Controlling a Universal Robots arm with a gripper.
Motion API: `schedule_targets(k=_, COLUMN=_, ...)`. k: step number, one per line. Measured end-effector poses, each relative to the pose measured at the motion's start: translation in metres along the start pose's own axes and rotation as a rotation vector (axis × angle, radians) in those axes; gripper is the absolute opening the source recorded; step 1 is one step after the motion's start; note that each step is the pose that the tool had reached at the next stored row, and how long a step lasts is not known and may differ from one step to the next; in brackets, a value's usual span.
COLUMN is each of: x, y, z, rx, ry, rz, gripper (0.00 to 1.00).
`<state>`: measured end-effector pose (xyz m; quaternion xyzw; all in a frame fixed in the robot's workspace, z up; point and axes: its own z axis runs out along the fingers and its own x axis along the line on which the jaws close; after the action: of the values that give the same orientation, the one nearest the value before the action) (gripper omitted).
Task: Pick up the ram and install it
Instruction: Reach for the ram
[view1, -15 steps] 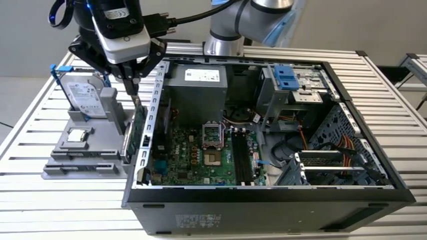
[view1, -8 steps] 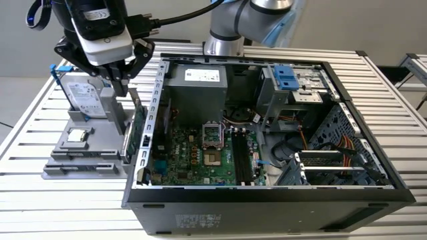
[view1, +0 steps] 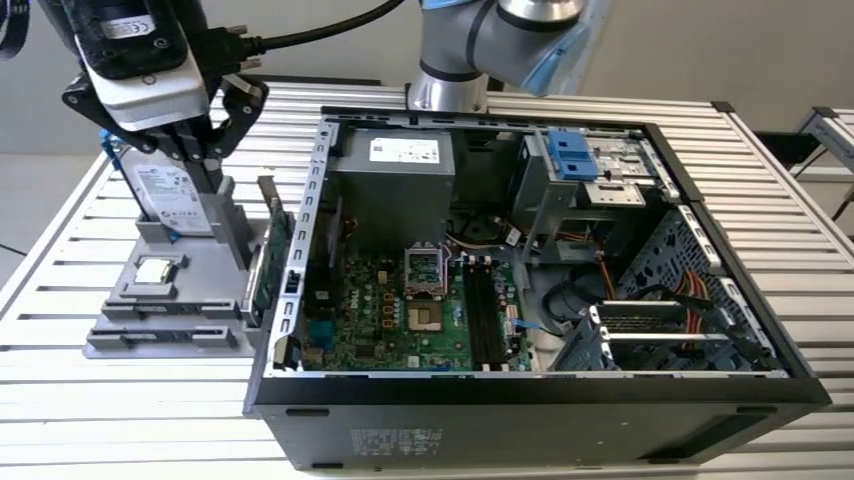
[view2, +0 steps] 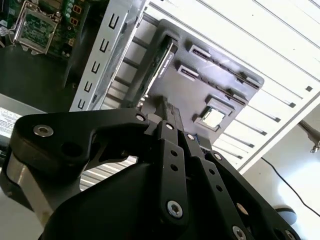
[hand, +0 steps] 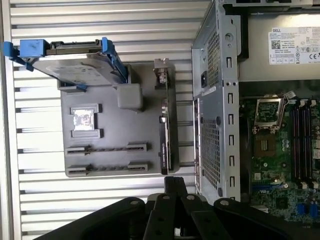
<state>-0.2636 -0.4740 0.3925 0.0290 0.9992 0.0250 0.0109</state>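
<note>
1. Slatted metal table (view1: 40, 300) holds open black computer case (view1: 534, 425), grey plastic holder plate (hand: 115, 125)
2. Long dark tan-edged ram (hand: 107, 148) sits in plate's slot
3. Your black gripper (hand: 172, 182) hangs over plate, fingers (view2: 169, 112) narrow, holding nothing

A slatted aluminium table (view1: 134, 410) carries a grey parts holder (view1: 167, 335) toward the exterior view's left and, just beside it, an open desktop computer case (view1: 534, 395) lying on its side.

Bright even light, soft shadows; glare whitens the table (view2: 260, 45).
</note>
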Motion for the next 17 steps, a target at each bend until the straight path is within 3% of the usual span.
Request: schedule_targets(k=17, x=0.0521, y=-0.0030, z=-0.0009, rx=-0.0001, ry=-0.0001, rz=0.000, gripper=0.00)
